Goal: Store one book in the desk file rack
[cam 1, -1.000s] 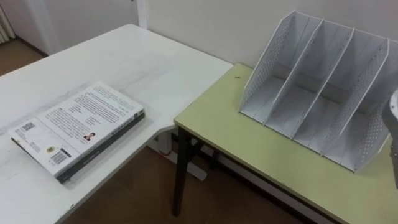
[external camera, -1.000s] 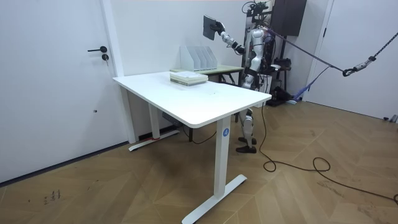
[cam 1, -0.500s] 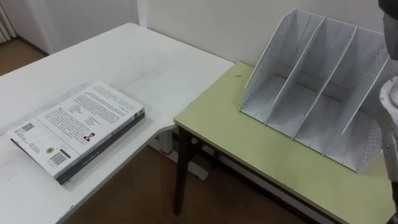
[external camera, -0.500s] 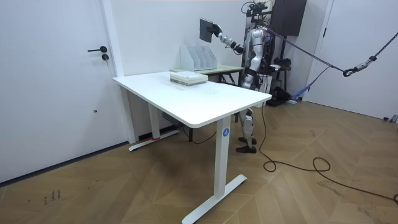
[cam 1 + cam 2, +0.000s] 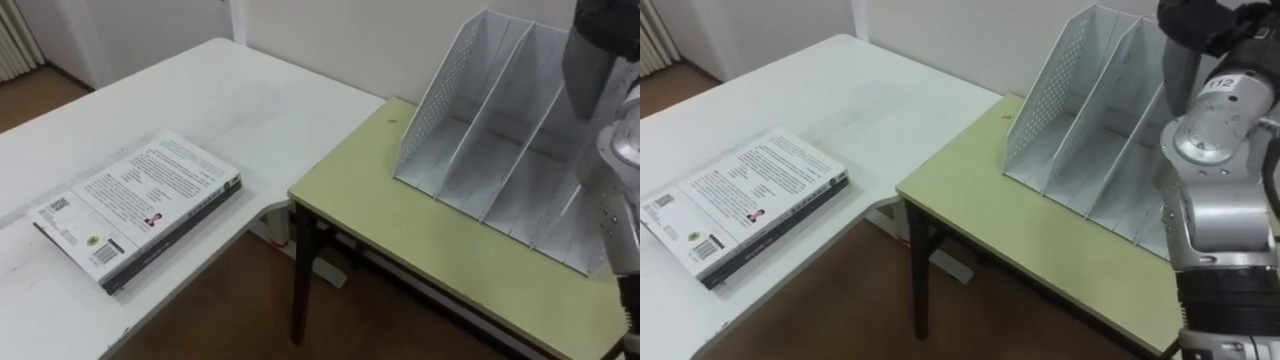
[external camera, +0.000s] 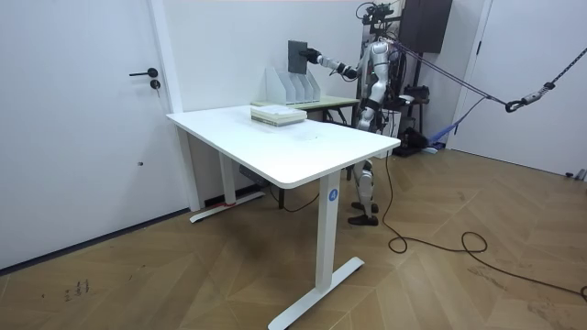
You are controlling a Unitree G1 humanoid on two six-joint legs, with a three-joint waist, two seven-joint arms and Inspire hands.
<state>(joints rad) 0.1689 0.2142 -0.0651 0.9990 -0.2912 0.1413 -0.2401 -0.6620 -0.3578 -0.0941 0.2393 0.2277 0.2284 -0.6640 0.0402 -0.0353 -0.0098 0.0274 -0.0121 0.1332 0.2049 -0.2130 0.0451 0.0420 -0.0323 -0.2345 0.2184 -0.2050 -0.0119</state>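
Room view: stacked books (image 6: 277,114) are seen on white bench (image 6: 303,151); one book (image 6: 297,57) is gripped upright by right hand (image 5: 1212,22) above file rack (image 5: 470,120).

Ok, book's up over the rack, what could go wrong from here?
The dark flat book in the right robot hand hangs above the white perforated file rack; its lower edge could land on a thin divider instead of a slot. The rack stands free on the green table, so a knock might shove it.
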